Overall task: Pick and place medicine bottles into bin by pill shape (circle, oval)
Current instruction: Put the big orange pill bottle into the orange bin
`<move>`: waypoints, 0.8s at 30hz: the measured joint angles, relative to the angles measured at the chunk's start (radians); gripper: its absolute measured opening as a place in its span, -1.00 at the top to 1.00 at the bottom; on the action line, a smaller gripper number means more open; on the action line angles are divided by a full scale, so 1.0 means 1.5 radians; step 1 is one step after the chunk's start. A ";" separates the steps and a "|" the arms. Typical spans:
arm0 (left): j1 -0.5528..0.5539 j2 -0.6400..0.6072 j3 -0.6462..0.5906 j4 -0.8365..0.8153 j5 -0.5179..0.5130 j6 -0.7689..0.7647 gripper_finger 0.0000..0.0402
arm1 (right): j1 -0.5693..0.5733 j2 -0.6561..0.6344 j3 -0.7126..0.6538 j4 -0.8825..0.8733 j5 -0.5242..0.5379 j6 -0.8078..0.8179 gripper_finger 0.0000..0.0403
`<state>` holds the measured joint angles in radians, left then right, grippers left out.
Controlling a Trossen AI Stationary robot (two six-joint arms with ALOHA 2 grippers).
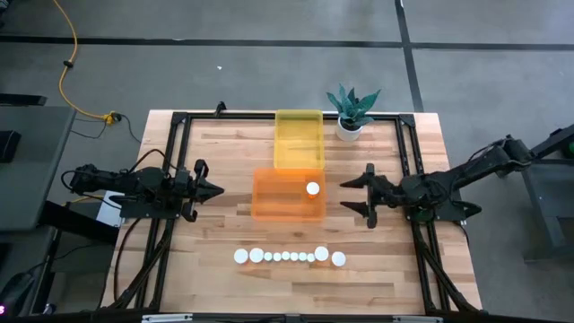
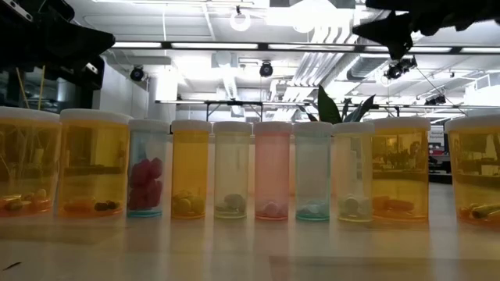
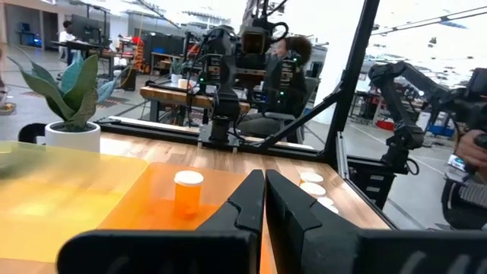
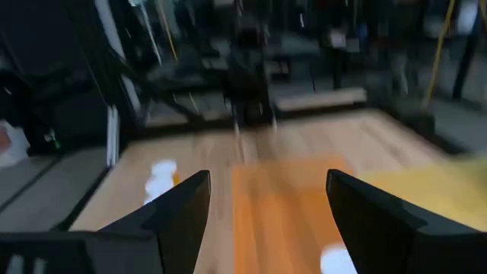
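Several medicine bottles with white caps (image 1: 289, 257) stand in a row near the table's front edge; the low view shows them side by side (image 2: 272, 181) with pills at their bottoms. One more bottle (image 1: 312, 188) stands upright in the orange bin (image 1: 269, 202), at its right side. The yellow bin (image 1: 298, 144) sits just behind the orange one. My left gripper (image 1: 215, 189) is shut and empty, left of the orange bin. My right gripper (image 1: 352, 196) is open and empty, just right of the orange bin and pointing level at it.
A white pot with a green plant (image 1: 348, 128) stands at the back, right of the yellow bin. A black frame (image 1: 179, 121) runs along the table's edges. Bare wood lies between the bins and the bottle row.
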<state>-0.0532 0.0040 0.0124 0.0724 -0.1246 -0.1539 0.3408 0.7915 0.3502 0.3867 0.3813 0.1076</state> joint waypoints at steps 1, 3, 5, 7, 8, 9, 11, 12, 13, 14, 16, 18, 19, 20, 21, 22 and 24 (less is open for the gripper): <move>0.000 0.000 0.000 0.000 -0.005 0.000 0.97 | 0.000 0.005 -0.014 0.037 -0.003 -0.019 -0.27; 0.000 0.000 0.000 0.000 -0.020 0.000 0.97 | 0.000 0.016 -0.034 0.096 -0.005 -0.041 -0.27; 0.000 0.000 0.000 0.001 -0.034 0.007 0.97 | 0.000 0.024 -0.041 0.114 -0.005 -0.045 -0.27; 0.000 0.000 0.000 0.004 -0.040 0.015 0.97 | 0.000 0.034 -0.041 0.114 -0.007 -0.040 -0.27; 0.000 0.000 0.000 0.005 -0.040 0.016 0.97 | 0.000 0.039 -0.041 0.114 -0.007 -0.042 -0.27; 0.000 0.000 0.000 0.007 -0.040 0.017 0.97 | 0.000 0.044 -0.041 0.114 -0.007 -0.049 -0.27; 0.000 0.000 0.000 0.017 -0.040 0.017 0.97 | -0.001 0.047 -0.041 0.115 -0.007 -0.059 -0.27; 0.000 0.000 0.000 0.025 -0.040 0.017 0.97 | -0.003 0.048 -0.041 0.116 -0.007 -0.060 -0.27; 0.000 0.000 0.000 0.032 -0.040 0.018 0.97 | -0.005 0.049 -0.041 0.115 -0.007 -0.061 -0.27; 0.000 0.000 0.000 0.039 -0.040 0.018 0.97 | -0.008 0.049 -0.041 0.115 -0.007 -0.061 -0.27; 0.000 0.000 0.000 0.049 -0.042 0.018 0.97 | -0.013 0.049 -0.041 0.115 -0.007 -0.060 -0.27; 0.000 0.000 0.000 0.051 -0.042 0.018 0.97 | -0.018 0.049 -0.041 0.115 -0.007 -0.060 -0.27; 0.000 0.000 0.000 0.053 -0.043 0.018 0.97 | -0.018 0.049 -0.041 0.115 -0.007 -0.059 -0.27; 0.000 0.000 0.000 0.055 -0.044 0.018 0.97 | -0.018 0.049 -0.041 0.115 -0.007 -0.057 -0.27; 0.000 0.000 0.000 0.057 -0.044 0.017 0.97 | -0.018 0.049 -0.041 0.115 -0.007 -0.057 -0.27; 0.000 0.000 0.000 0.058 -0.044 0.017 0.96 | -0.018 0.049 -0.041 0.115 -0.007 -0.056 -0.27; 0.000 0.000 0.000 0.059 -0.043 0.011 0.90 | -0.018 0.049 -0.041 0.115 -0.007 -0.055 -0.27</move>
<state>-0.0532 0.0044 0.0128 0.1612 -0.1886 -0.1371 0.3138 0.8642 0.2886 0.5596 0.3709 0.0249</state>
